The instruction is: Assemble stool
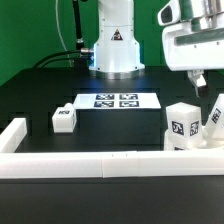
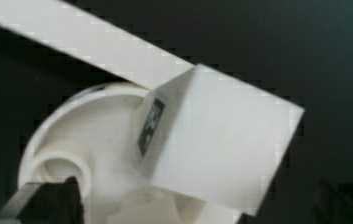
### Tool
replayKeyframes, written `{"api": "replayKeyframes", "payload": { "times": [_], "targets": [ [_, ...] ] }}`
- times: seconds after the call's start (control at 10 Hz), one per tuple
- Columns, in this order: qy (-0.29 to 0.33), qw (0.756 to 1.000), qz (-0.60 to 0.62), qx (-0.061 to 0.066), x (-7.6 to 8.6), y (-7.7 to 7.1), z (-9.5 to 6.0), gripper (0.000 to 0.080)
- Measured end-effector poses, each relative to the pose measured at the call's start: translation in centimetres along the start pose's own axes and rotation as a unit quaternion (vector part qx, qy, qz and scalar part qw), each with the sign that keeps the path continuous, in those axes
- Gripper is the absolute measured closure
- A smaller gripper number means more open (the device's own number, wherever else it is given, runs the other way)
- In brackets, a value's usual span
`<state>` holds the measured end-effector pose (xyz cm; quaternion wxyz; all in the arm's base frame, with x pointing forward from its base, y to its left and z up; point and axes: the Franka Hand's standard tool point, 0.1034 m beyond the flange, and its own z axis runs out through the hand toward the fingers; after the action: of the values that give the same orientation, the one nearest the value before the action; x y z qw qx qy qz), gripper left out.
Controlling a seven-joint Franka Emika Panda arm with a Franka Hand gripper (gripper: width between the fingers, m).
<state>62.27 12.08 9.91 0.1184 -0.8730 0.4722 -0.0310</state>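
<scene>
The stool's round white seat (image 1: 196, 141) lies at the exterior view's right, against the front rail. A blocky white leg (image 1: 182, 124) with a black-and-white tag stands upright on it, and a second tagged leg (image 1: 213, 118) leans just beside. A third leg (image 1: 63, 117) rests alone on the table at the left. My gripper (image 1: 199, 83) hangs just above the leaning leg, open and holding nothing. In the wrist view the leg (image 2: 223, 130) rises from the seat (image 2: 80, 135), and my gripper (image 2: 191, 212) has its dark fingers (image 2: 38, 205) spread wide on either side of the leg.
The marker board (image 1: 113, 100) lies flat in the middle of the black table, in front of the robot's base (image 1: 114, 50). A long white border rail (image 1: 85, 163) runs along the front edge and turns up the left side; it also shows in the wrist view (image 2: 102, 42).
</scene>
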Motion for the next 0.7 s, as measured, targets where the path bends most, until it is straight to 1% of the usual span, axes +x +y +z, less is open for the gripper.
{"api": "replayKeyframes", "payload": {
  "times": [0.1, 0.4, 0.5, 0.6, 0.7],
  "targets": [
    [0.000, 0.998, -0.059, 0.001, -0.28, -0.22, -0.16, 0.0151],
    [0.000, 0.987, -0.162, 0.000, -0.20, -0.11, -0.06, 0.0151],
    [-0.001, 0.979, -0.205, -0.005, -0.32, -0.08, -0.03, 0.0151],
    [-0.008, 0.952, -0.305, -0.024, -0.77, 0.00, -0.08, 0.0151],
    [-0.015, 0.925, -0.377, -0.036, -0.79, -0.21, -0.50, 0.0151]
  ]
}}
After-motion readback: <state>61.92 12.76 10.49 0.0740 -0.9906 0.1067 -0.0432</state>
